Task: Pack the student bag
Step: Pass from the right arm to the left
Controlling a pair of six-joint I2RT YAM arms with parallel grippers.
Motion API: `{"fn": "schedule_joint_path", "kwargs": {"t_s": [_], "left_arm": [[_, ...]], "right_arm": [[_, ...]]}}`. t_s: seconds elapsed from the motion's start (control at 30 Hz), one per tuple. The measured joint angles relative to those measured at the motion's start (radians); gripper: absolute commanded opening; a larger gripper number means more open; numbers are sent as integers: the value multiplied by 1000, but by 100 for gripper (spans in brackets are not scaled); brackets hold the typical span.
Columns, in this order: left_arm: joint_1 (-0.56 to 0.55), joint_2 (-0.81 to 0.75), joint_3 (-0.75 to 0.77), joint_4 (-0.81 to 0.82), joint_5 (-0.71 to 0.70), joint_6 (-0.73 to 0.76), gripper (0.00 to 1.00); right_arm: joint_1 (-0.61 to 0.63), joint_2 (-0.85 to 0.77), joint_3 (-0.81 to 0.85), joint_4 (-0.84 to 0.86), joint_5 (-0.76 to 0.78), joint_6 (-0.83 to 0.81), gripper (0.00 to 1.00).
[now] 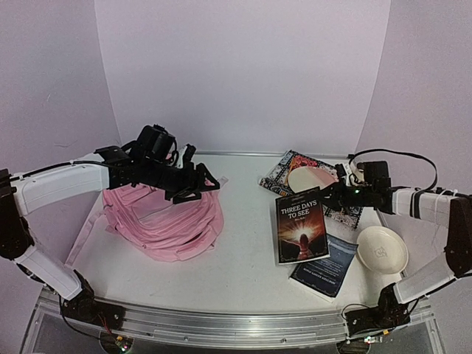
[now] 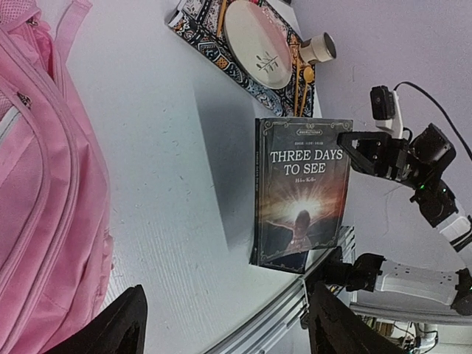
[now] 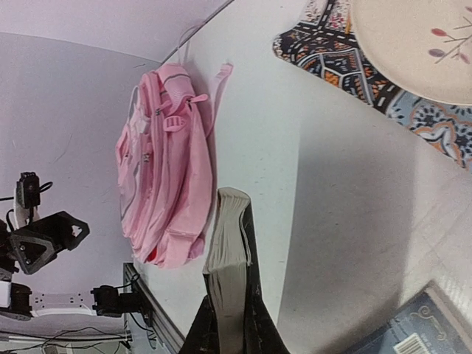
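Nearest the arm bases, on the right half of the tabletop (image 1: 243,284), a dark blue book (image 1: 330,267) is lying flat. A white bowl (image 1: 381,249) is sitting just beside it to the right.

Just behind them, the right fingers (image 3: 264,328) are clenching the black paperback "Three Days to See" (image 1: 302,225). They are pinching it at one edge, so it is standing up with its cover facing the near side. In the overhead view its lower edge is overlapping the blue book. Whether it is touching the tabletop cannot be told.

On the left half, the student bag (image 1: 166,217) is lying slumped on its side, pale pink, with a strap trailing toward the near left edge. The left fingers (image 2: 118,328) are hanging released over the bag's far right edge. They are spread wide, holding nothing, and pointing across the bare tabletop toward the paperback.

Farther back on the right, a patterned mat (image 1: 284,173) is lying flat with a cream plate (image 1: 313,179) resting on it. A small cup (image 2: 318,48) is sitting just beside the plate.
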Motion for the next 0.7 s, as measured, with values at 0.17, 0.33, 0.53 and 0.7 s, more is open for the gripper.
{"fn": "schedule_joint_path", "kwargs": {"t_s": [0.17,0.33,0.53,0.7], "left_arm": [[0,-10,-50,89,3,-56,79],[-3,-25,-110,199,10,-119,79],[-30,-37,-169,332,0,-207,79],[-71,-37,-209,435,-7,-291,79]], "right_arm": [[82,-25,15,79,38,137,0],[160,-56,18,186,106,280,0],[241,-102,18,304,220,427,0],[298,-110,22,378,313,514,0]]}}
